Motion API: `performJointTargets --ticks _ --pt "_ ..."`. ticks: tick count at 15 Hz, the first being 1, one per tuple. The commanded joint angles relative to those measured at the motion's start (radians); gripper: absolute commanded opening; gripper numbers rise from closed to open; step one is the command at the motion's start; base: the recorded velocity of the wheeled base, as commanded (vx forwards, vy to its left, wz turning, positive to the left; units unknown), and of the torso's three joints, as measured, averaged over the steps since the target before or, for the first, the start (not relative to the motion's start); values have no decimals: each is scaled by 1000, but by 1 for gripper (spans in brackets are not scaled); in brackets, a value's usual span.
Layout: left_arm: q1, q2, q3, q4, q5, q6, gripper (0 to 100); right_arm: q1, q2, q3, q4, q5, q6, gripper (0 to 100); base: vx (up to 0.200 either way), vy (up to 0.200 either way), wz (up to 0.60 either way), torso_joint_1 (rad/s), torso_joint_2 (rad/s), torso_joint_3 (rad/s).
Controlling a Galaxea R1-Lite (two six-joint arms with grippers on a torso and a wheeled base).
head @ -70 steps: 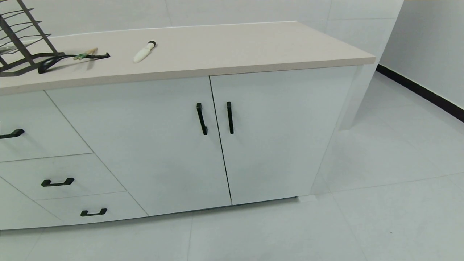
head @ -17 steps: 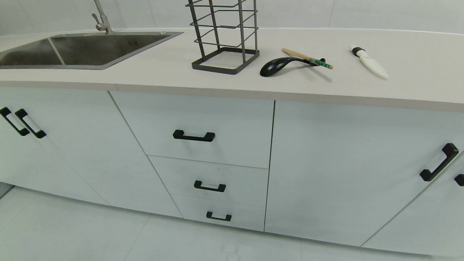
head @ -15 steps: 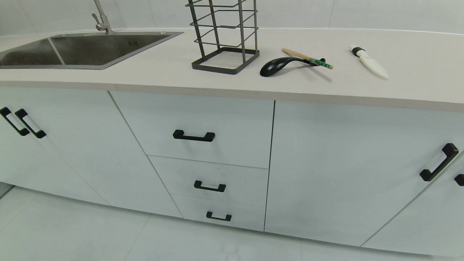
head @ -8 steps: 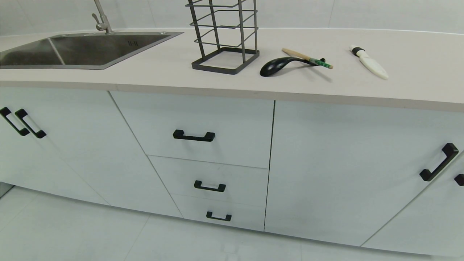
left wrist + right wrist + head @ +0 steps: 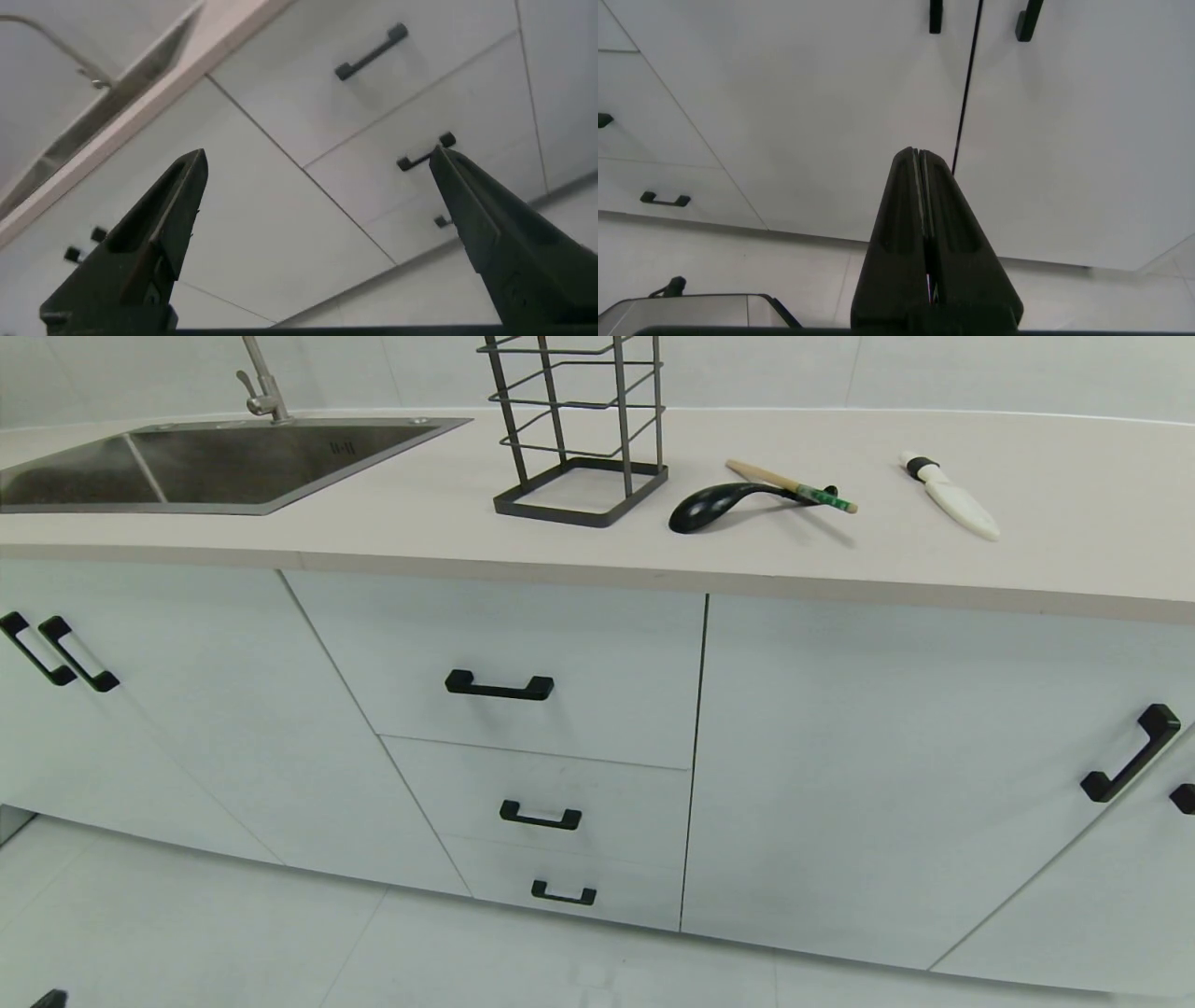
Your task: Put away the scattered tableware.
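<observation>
None of the 3 pieces is stowed yet: spoon (image 5: pixel 719 507), chopsticks (image 5: pixel 792 487) and white knife (image 5: pixel 952 506) lie on the desk (image 5: pixel 373 537) beside the wire rack (image 5: pixel 579 490), left tool (image 5: pixel 317 154) spread, right tool (image 5: pixel 917 154) pressed together, both holding nothing.

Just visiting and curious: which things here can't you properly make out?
Wire rack: top cut off by the head view's upper edge.
Faucet: spout cut off by the same edge.
Chopsticks: one or a pair, too small to tell.
White utensil: knife or spreader, too small to tell.
</observation>
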Motion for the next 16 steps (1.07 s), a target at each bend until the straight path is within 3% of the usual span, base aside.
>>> performJointTargets --ticks 1,2,3,4,5,6,7,8,10,16 --pt "-62 264 -41 -6 -92 70 100 0 1 0 0 0 0 0 0 0 0 0 0 0" --pt "-110 307 -44 -6 -91 131 100 0 1 0 0 0 0 0 0 0 0 0 0 0" --pt "-154 368 -61 -6 -80 216 100 0 1 0 0 0 0 0 0 0 0 0 0 0" --pt "-222 442 -103 -4 -57 326 100 0 1 0 0 0 0 0 0 0 0 0 0 0" --pt "-306 512 -139 -4 -26 411 100 0 1 0 0 0 0 0 0 0 0 0 0 0" --pt "-407 574 -166 -4 15 444 100 0 1 0 0 0 0 0 0 0 0 0 0 0" --pt "-487 606 -169 -4 52 449 100 0 1 0 0 0 0 0 0 0 0 0 0 0" --pt "-594 641 -162 -3 127 446 100 0 1 0 0 0 0 0 0 0 0 0 0 0" --pt "-651 707 -155 -1 164 444 100 0 1 0 0 0 0 0 0 0 0 0 0 0" --pt "-648 1028 -156 -9 161 460 100 0 1 0 0 0 0 0 0 0 0 0 0 0"
